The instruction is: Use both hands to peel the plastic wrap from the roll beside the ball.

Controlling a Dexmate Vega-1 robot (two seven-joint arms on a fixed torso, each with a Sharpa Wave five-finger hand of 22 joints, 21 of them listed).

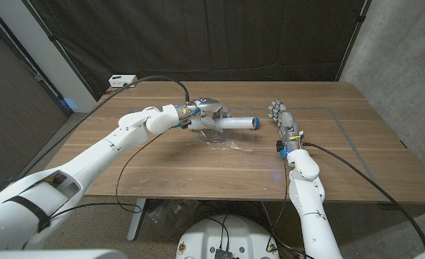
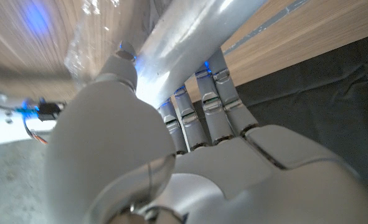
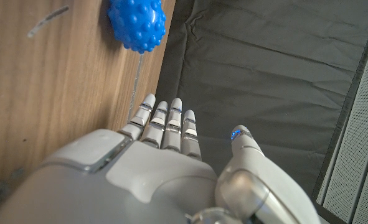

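Note:
My left hand (image 1: 203,111) grips the roll of plastic wrap (image 1: 235,124) and holds it level a little above the table's middle. Its fingers (image 2: 202,112) curl around the shiny tube (image 2: 190,37). A loose crumpled sheet of wrap (image 1: 223,142) hangs from the roll onto the wood. Something blue (image 1: 255,122) shows at the roll's right end; I cannot tell if it is the ball. My right hand (image 1: 284,121) stands just right of that end, fingers straight, holding nothing. A knobbly blue ball (image 3: 137,23) lies on the table beyond the right hand's fingers (image 3: 165,124).
A white socket box (image 1: 122,80) sits at the table's back left corner, a cable (image 1: 162,79) running past it toward my left wrist. A thin taped outline (image 1: 334,119) marks the table's right part. A dark curtain (image 1: 234,36) hangs behind.

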